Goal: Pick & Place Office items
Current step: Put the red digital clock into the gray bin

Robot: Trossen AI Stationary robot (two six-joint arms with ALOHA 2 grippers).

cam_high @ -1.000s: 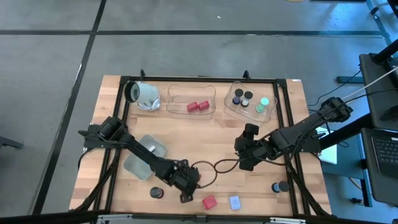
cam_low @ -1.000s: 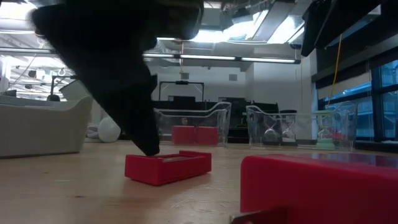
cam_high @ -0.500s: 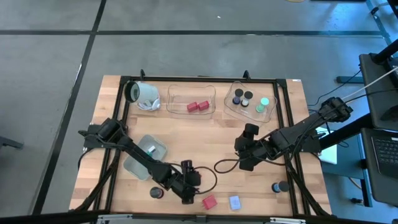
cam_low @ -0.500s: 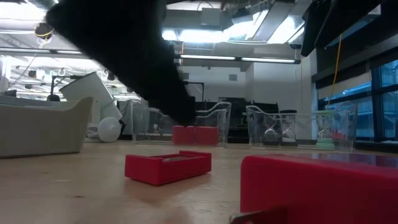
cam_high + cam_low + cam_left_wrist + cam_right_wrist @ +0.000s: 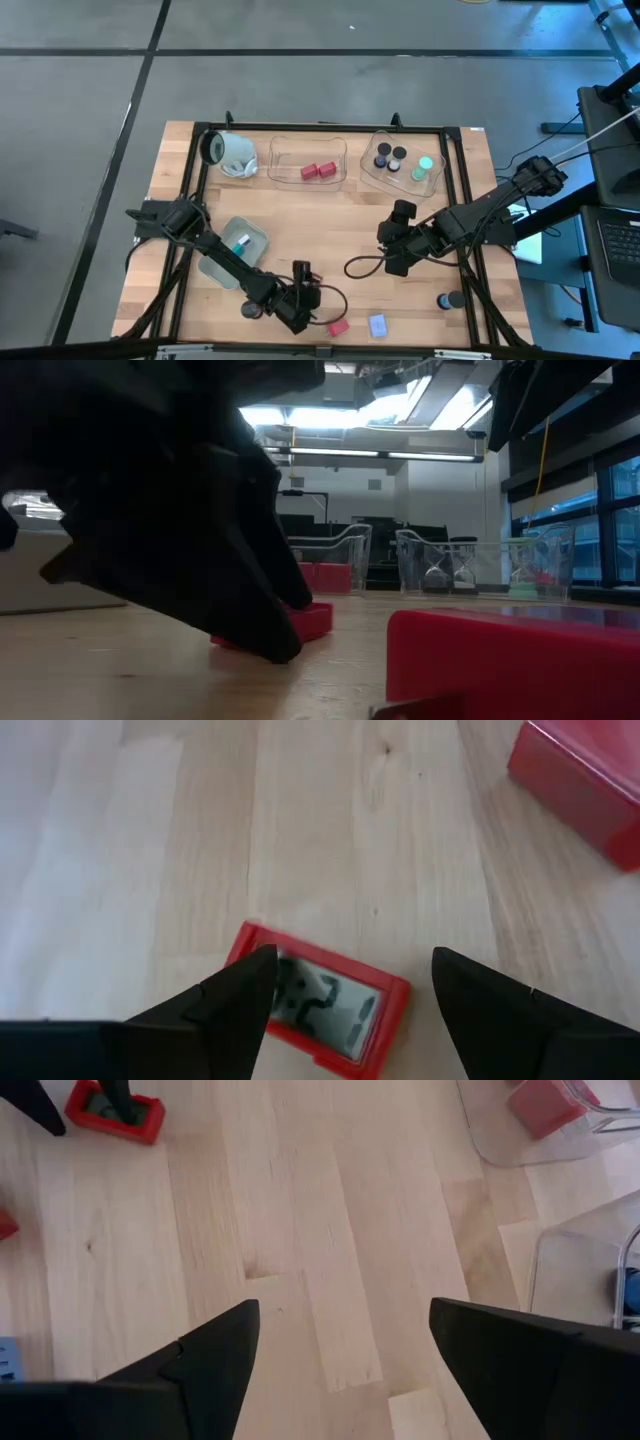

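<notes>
A flat red piece with a grey window [image 5: 330, 1015] lies flat on the wood near the table's front edge. My left gripper [image 5: 350, 970] slants down over it, open, one finger at the piece's corner and the other well off its opposite side. In the high view my left gripper [image 5: 300, 315] hides most of the piece. The low view shows the flat red piece [image 5: 312, 620] behind a dark finger. A red block [image 5: 338, 326] lies just right of it. My right gripper [image 5: 393, 265] hangs open above the table's middle, holding nothing. My left gripper has one fingertip [image 5: 255, 982] at the flat red piece's corner [image 5: 262, 942], coming slanting down from the table's left. I cannot tell whether it touches. The other finger stands clear of the piece, which lies flat on the table.
A pale blue card [image 5: 378, 325] and two black cylinders [image 5: 250, 310] [image 5: 447, 300] lie along the front. Grey-blue trays [image 5: 215, 262] hold a teal piece. At the back stand a white cylinder [image 5: 228, 150] and two clear trays [image 5: 283, 160] [image 5: 372, 170] with red blocks, black cylinders and a green disc.
My left gripper has swung a little toward the table's near edge, rolled about its own line and come down over the flat red piece, staying open. The arm's elbow has shifted left.
</notes>
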